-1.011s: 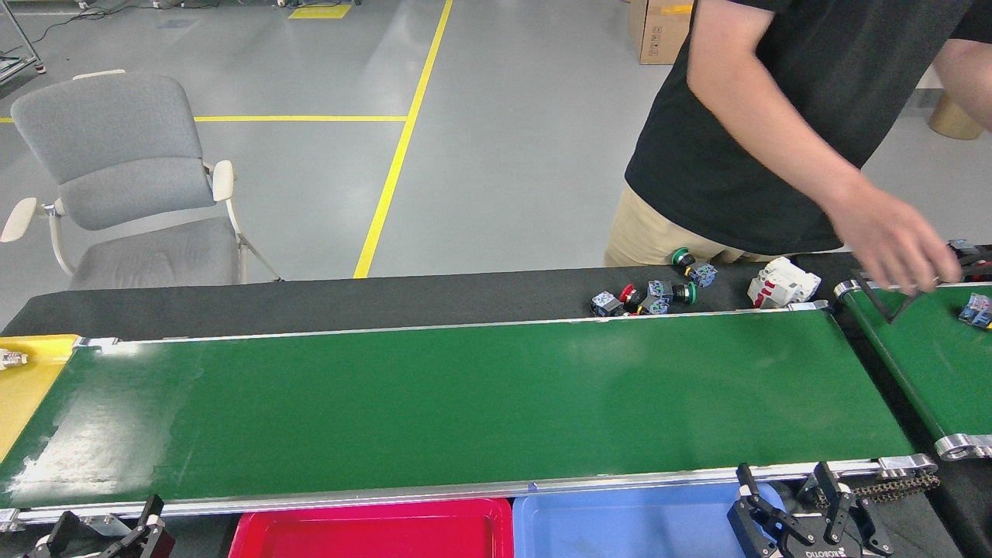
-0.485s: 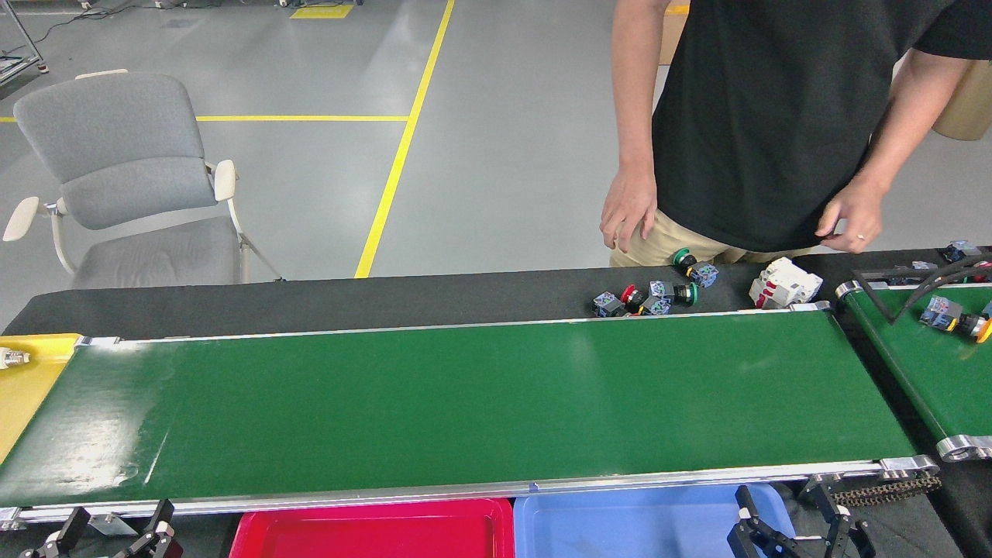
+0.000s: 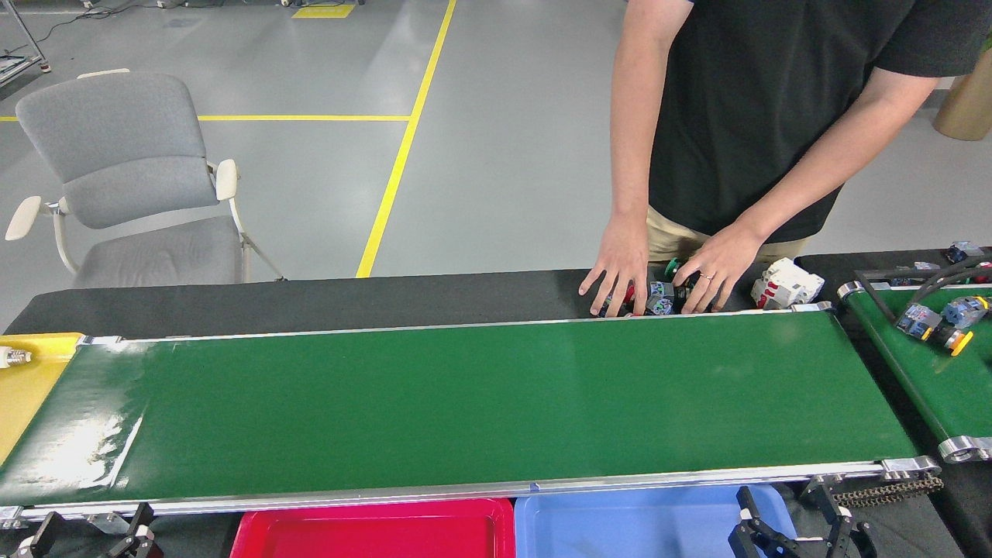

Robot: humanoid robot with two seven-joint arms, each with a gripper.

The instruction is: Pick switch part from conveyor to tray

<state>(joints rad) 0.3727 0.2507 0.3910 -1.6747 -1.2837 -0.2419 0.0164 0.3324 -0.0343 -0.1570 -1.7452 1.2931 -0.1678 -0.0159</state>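
Observation:
The conveyor (image 3: 465,403) runs across the head view as a long glossy green belt, and its surface shows bare. Several small switch parts (image 3: 660,301) lie on the black mat behind its far rail, partly covered by a person's two hands (image 3: 620,267). More switch parts (image 3: 934,325), one with a yellow button, ride on the narrower green belt (image 3: 942,380) at right. A red tray (image 3: 372,531) and a blue tray (image 3: 628,523) sit below the near rail. My left gripper (image 3: 87,536) and right gripper (image 3: 790,531) peek in at the bottom edge, fingers apart and holding nothing.
A person in a black shirt leans over the far side of the belt. A white breaker block (image 3: 787,283) rests on the mat beside the hands. A yellow tray (image 3: 31,380) holding a small metal part sits at the left end. A grey chair (image 3: 124,178) stands behind.
The person's hands came down onto the pile of switch parts behind the belt. The parts on the narrow right belt slid nearer. My right gripper sank lower in view.

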